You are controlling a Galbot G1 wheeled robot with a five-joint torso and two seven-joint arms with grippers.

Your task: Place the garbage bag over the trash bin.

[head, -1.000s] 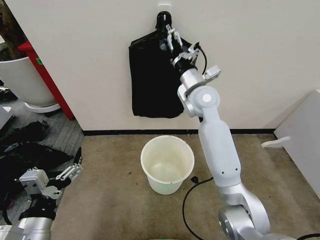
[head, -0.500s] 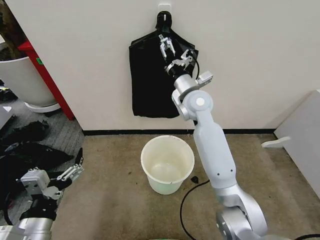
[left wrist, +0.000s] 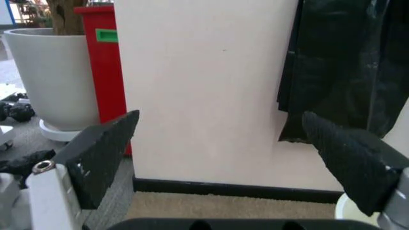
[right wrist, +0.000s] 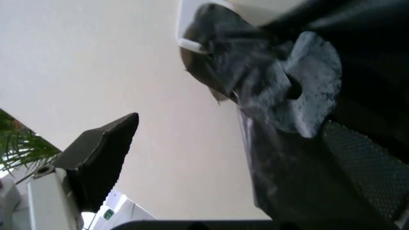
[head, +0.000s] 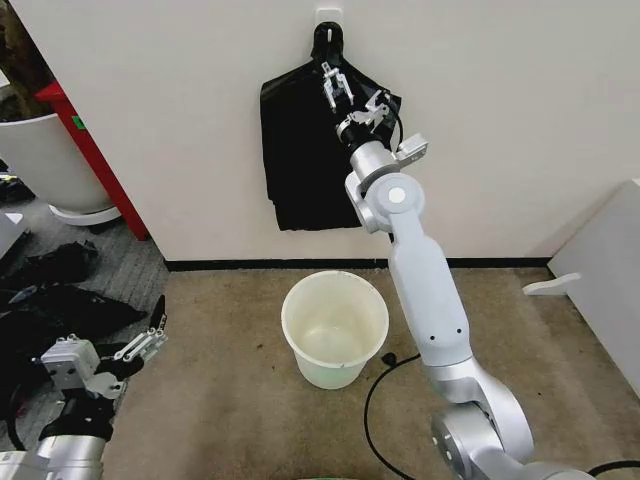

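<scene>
While the bag (head: 300, 150) is hanging on the wall above the bin (head: 334, 327), we are reaching our right gripper (head: 334, 82), fingers spread, at its top. Next, closing on one layer; left gripper (head: 140, 345) is idling open.

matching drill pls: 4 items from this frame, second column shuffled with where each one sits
Items:
1. right pincer
2. left pincer
3. trash bin
4. black bags

Places:
A. standing on the brown carpet in front of the wall
B. hanging from a hook on the wall
C. raised up against the hanging bags, near their knotted top, fingers open
D. low at the robot's left side above the carpet, fingers open

Pairs: 1-C, 2-D, 3-A, 4-B
</scene>
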